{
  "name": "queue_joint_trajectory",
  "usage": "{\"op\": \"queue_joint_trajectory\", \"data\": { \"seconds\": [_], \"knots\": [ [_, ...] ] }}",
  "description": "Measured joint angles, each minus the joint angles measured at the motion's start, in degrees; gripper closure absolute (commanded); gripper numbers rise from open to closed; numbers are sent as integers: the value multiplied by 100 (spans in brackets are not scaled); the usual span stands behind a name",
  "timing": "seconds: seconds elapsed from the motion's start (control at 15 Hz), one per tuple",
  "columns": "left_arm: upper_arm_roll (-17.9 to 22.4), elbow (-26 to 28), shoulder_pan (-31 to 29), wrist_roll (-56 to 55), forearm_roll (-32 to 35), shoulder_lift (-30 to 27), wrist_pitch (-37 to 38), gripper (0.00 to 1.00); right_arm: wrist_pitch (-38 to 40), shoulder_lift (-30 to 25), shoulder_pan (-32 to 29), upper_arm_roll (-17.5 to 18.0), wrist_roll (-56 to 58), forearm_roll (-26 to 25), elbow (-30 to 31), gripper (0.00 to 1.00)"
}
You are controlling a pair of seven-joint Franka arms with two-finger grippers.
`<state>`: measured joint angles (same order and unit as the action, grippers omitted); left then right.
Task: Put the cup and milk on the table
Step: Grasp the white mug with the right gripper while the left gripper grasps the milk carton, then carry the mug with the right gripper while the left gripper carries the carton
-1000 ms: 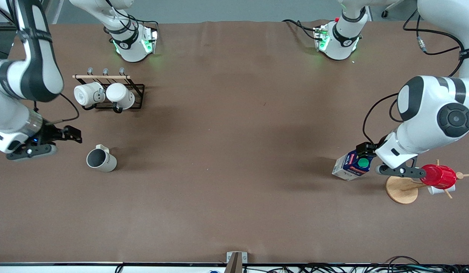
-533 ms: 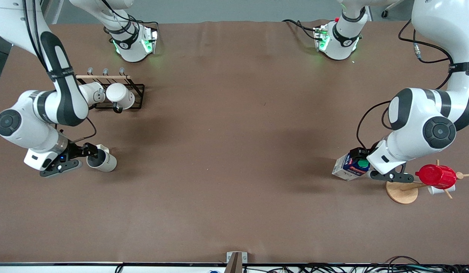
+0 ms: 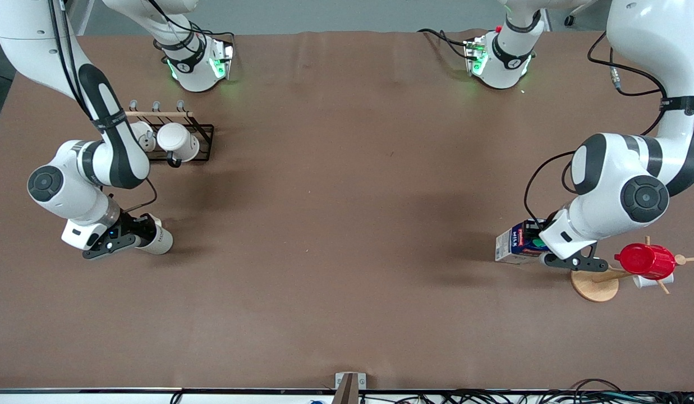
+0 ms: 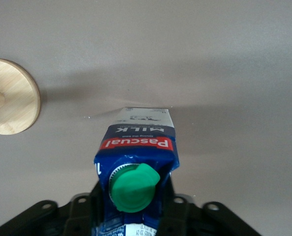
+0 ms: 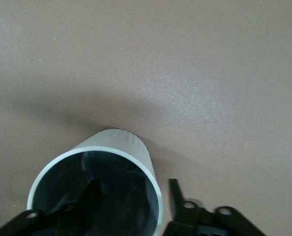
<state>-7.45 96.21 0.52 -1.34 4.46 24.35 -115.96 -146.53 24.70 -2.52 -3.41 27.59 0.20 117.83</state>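
Note:
The cream-white cup (image 3: 160,241) stands upright on the brown table (image 3: 347,224) toward the right arm's end, its grey inside facing my right gripper (image 3: 146,231). In the right wrist view the cup (image 5: 111,152) has its wall between the fingers of my right gripper (image 5: 136,196), one inside and one outside with a small gap, so this gripper is open. The milk (image 3: 515,247), blue and white with a green cap, stands upright at the left arm's end. My left gripper (image 3: 531,242) is shut on it; in the left wrist view my left gripper (image 4: 131,216) presses both sides of the milk (image 4: 136,147).
A black wire rack with two white mugs (image 3: 178,141) stands farther from the front camera than the cup. A wooden mug tree with a round base (image 3: 593,286) and a red cup (image 3: 647,261) stands beside the milk; its base shows in the left wrist view (image 4: 8,96).
My right gripper moved from above the cup down to its mouth, and one finger went inside. My left gripper stayed at the milk, went lower and closed on it.

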Motion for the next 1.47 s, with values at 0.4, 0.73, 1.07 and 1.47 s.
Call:
{"op": "queue_joint_trajectory", "data": {
  "seconds": [0.4, 0.73, 1.07, 1.47],
  "knots": [
    [-15, -147, 2, 0, 0, -43, -1, 70, 549, -22, 22, 21, -268, 4, -171, 100],
    [-120, -164, 6, 0, 0, -57, -1, 71, 2056, -410, 105, 602, -1932, 19, -783, 100],
    [-186, -235, 7, 0, 0, -147, 43, 71, 2082, -612, 330, 1939, -4714, 26, -876, 100],
    [-321, -666, 24, -152, 0, -201, 603, 71, 1025, -49, 1243, 2155, -6186, -81, -1107, 100]
  ]
}}
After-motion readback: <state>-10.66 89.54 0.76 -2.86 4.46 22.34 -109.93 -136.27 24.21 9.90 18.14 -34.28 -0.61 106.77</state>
